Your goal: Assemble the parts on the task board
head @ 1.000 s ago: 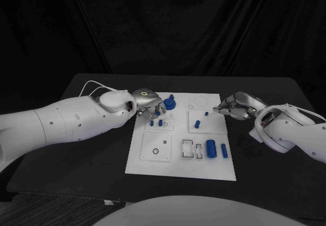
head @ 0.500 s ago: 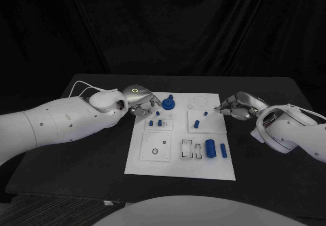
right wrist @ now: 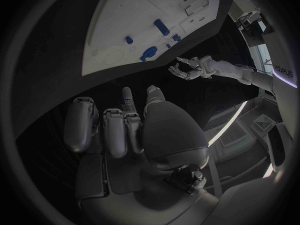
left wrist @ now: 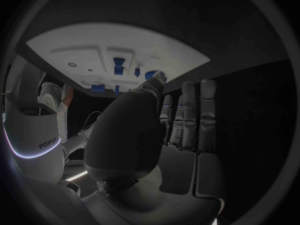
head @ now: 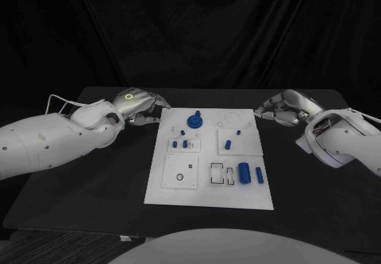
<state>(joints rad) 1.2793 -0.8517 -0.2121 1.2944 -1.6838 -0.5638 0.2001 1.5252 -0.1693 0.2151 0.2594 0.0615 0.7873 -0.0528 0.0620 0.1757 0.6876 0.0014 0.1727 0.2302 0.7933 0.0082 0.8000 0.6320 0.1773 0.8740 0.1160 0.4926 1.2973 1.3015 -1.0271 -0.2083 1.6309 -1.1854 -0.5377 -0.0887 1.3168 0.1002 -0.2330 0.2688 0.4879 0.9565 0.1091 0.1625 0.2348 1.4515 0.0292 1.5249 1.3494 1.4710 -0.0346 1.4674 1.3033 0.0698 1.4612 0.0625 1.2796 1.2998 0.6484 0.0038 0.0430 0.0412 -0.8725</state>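
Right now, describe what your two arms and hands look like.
Both arms are bulky, smooth white shells with small dark dots. Thin pale cables loop near each wrist. The left hand is silver metal with a small glowing ring on its back; the right hand is silver too, with segmented fingers.

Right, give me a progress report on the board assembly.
Looks done: a few small blue pegs stand in the task board, and a blue knob sits near its far edge. In hand: nothing; the left hand and right hand are both off the board, over the black table, holding no part. Left: two blue cylinders lying loose beside an unfilled slot.
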